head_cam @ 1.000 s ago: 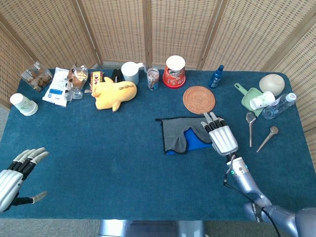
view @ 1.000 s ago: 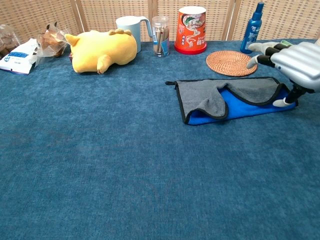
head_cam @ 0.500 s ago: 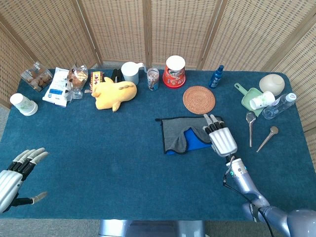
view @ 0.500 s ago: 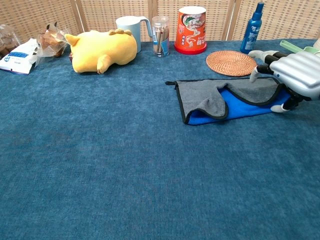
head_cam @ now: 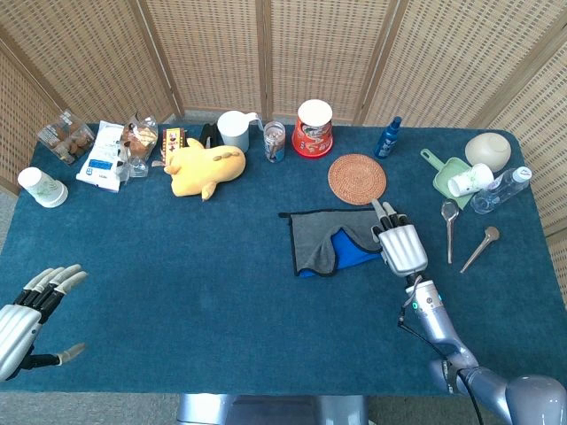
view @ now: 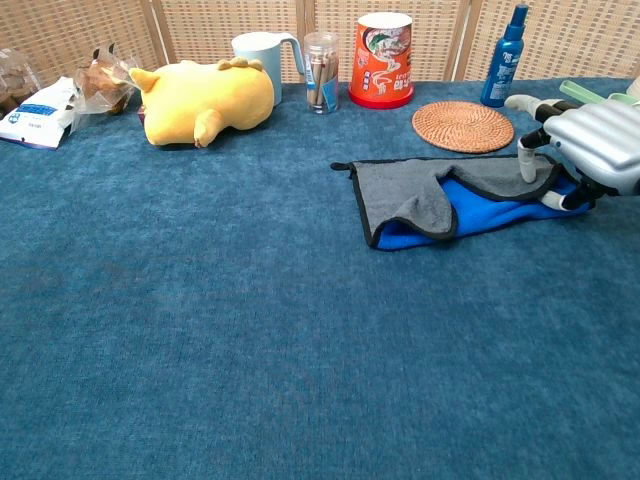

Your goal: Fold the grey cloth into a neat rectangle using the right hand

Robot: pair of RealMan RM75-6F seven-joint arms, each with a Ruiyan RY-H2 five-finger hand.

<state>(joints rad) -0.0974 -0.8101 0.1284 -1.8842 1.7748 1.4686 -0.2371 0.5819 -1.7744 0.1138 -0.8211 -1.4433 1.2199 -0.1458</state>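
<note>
Chest view: my right hand (view: 590,145) has dropped onto the grey cloth (view: 455,192), fingers curling onto its right edge at frame right.
Cloth: mid-right of bench (view: 200,320), blue underside exposed.
Meaning: grasp forming, I judge.
Left hand (head_cam: 22,314): apart, idle.

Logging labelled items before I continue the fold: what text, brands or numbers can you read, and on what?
None is legible.
Red and white printed tub: graphics and characters, too blurred.
White and blue packet: printing too small.
Blue spray bottle: label unreadable.
White paper cup: green marks, unreadable.
</note>
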